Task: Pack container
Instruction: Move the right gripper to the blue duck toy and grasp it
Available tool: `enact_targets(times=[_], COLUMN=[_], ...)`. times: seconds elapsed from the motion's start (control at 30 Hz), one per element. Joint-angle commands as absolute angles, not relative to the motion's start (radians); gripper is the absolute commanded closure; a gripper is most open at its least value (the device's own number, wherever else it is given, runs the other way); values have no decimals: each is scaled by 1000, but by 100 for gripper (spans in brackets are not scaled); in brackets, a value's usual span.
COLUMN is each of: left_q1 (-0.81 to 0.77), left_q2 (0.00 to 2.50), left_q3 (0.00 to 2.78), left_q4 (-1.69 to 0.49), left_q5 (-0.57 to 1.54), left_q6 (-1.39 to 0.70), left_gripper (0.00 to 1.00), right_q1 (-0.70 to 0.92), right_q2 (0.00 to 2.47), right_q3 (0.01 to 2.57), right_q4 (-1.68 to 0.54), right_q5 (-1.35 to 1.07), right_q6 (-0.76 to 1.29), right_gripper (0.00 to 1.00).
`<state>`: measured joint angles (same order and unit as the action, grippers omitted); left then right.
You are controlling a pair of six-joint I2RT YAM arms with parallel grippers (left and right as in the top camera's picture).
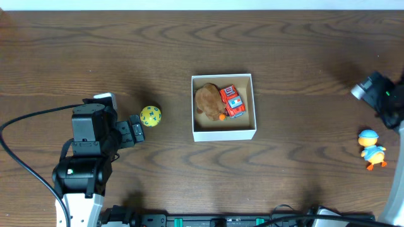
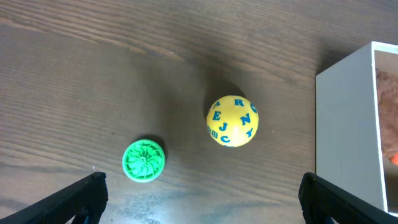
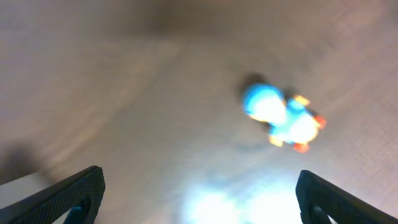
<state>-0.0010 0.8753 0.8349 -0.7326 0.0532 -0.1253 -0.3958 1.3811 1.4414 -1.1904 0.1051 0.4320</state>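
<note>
table [image 1: 126,50]: dark wood grain | container [image 1: 224,133]: centre | left gripper [image 2: 202,193], right gripper [image 3: 199,190]: spread wide, empty

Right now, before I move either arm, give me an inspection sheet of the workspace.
Surface: dark wooden table, no spills seen.
Job's things: container upright mid-table, holding a brown plush toy and a red toy car; yellow letter ball to its left and duck toy far to its right, both out on the table.
Clutter: small green ribbed disc near the ball, shown only by the left wrist camera; purpose unclear.
Hands: left hand open, facing ball and disc; right hand open, blurred view, duck ahead.
Cables: black cable looping off the left arm.
Surroundings: dark hardware along the near table edge.
</note>
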Motion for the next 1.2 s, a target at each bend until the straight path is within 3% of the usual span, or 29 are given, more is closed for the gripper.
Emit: enact_targets(times=[0.0, 0.27, 0.7, 0.73, 0.8, 0.87, 0.9, 0.93, 1.0, 1.17], left_q1=[4, 4, 4, 4, 4, 4, 4, 4, 4, 4], left_q2=[875, 876, 876, 876, 876, 876, 876, 876, 876, 876], left_q3=[857, 857, 857, 857, 857, 857, 857, 857, 857, 857], left_q4=[-734, -740, -748, -748, -748, -748, -748, -748, -748, -748], left_q5=[61, 61, 61, 61, 61, 61, 61, 61, 61, 61], left_q6=[-109, -109, -109, -109, -109, -109, -109, -109, -109, -109], left_gripper=[2, 2, 2, 2, 2, 2, 2, 2, 2, 2], right_q1=[-521, -684, -695, -695, -695, -694, -693, -693, -693, -678], right_q2=[1405, 1515, 1754, 1759, 1760, 1760, 1760, 1760, 1758, 1700], right_q3=[1308, 1060, 1007, 1007, 1007, 1007, 1007, 1007, 1008, 1044], right_q4=[-1131, -854, -720, -721, -722, -723, -726, -728, -730, -781], right_q5=[107, 68, 52, 52, 52, 46, 39, 30, 3, -83], right_q6=[357, 257, 269, 269, 269, 269, 269, 269, 269, 268], right_gripper=[1, 1, 2, 8, 28, 60, 82, 89, 97, 99])
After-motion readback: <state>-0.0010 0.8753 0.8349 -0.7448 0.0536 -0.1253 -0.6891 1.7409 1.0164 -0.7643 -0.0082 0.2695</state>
